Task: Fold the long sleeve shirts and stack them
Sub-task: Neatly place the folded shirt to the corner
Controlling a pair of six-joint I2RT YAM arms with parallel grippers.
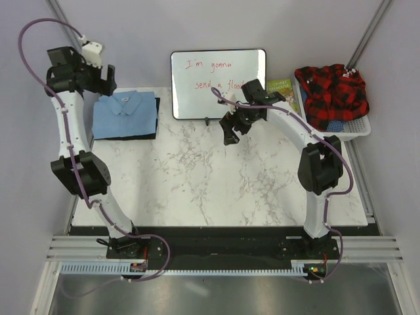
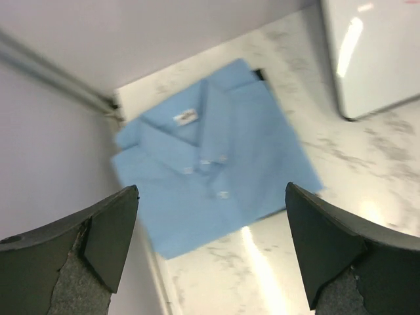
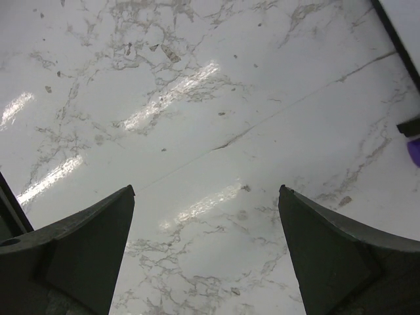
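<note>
Cloth of this sort will be light, soft and limp. It should sag wherever it is unsupported, so a folded shirt is best taken at a thick folded edge, both sides at once, not by the collar.

The light blue shirt [image 1: 125, 113] lies folded, collar up, at the upper left of the top view. It sits on the black shirt [image 1: 131, 136], left of the whiteboard [image 1: 218, 84]. The stack looks done or nearly so.

The left gripper [image 2: 210, 190] hangs above the stack with its jaws wide apart, holding nothing. The right gripper [image 3: 205, 190] is likewise spread and empty over bare table [image 1: 216, 184], just below the whiteboard.

Nearly all of the black shirt is hidden. Only a dark strip shows along the blue one's lower and right edges, so its fold cannot be judged. The sleeves of both are tucked out of sight, and the left wrist view is blurred. At the upper right, a basket [image 1: 357, 128] holds red plaid cloth [image 1: 331, 92]; what garment that is cannot be told.
</note>
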